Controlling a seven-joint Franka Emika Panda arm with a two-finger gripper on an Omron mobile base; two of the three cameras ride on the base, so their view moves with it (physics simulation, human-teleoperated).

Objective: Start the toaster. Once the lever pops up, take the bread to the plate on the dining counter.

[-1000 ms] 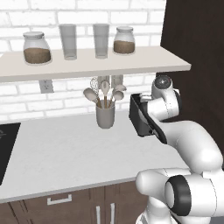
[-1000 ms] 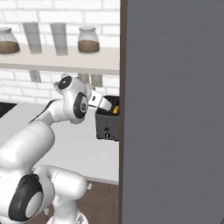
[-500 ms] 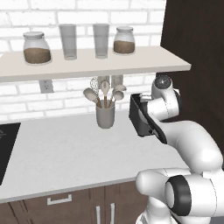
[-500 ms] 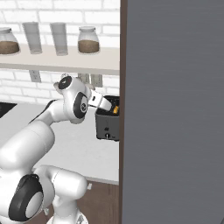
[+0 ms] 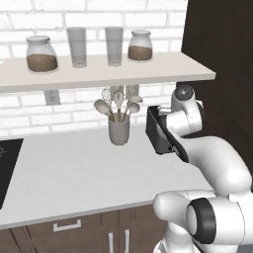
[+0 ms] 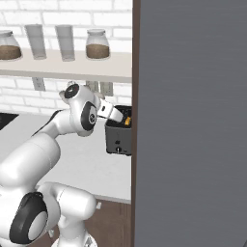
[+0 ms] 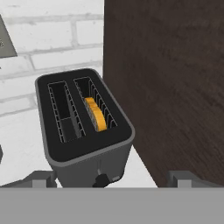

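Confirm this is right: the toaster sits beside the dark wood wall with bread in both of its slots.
Not quite. The toaster does sit beside the dark wood wall, but the hand view shows bread in one slot alone, the one nearer the wall; the other is empty.

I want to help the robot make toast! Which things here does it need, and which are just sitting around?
Needed: the toaster, the bread in its slot, the open gripper.

Just sitting around: the utensil cup, two jars and two glasses on the shelf, the cooktop.
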